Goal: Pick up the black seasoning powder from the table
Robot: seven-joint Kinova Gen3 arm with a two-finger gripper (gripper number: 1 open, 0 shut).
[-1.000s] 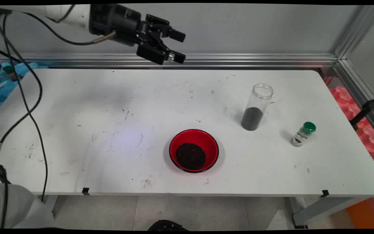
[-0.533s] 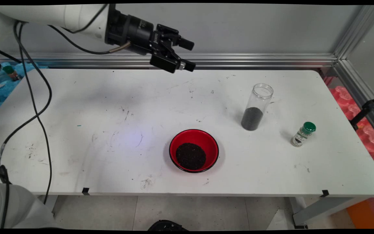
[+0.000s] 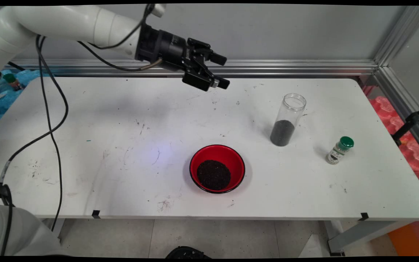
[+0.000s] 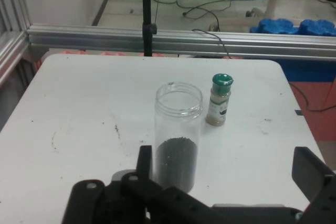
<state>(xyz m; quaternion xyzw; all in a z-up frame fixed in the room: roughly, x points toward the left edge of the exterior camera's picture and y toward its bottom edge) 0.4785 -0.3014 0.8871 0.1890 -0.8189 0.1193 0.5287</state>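
Clear tall jar (image 3: 288,120) with no lid stands upright on the right part of the white tabletop (image 3: 122,120), its lower part filled with dark granules. It is the thing nearest to the end effector (image 3: 221,71), which hangs in the air over the tabletop's far edge, well apart from the jar and pointing toward it, with its two fingers spread wide and holding nothing. In the hand view the jar (image 4: 178,135) sits in line with the gap between the fingers, and a small bottle with a green cap (image 4: 219,100) stands just beyond it to one side. In the main view that small bottle (image 3: 339,150) is upright near the tabletop's right end. A red bowl (image 3: 217,168) with a dark heap inside rests toward the near edge, apart from both containers.
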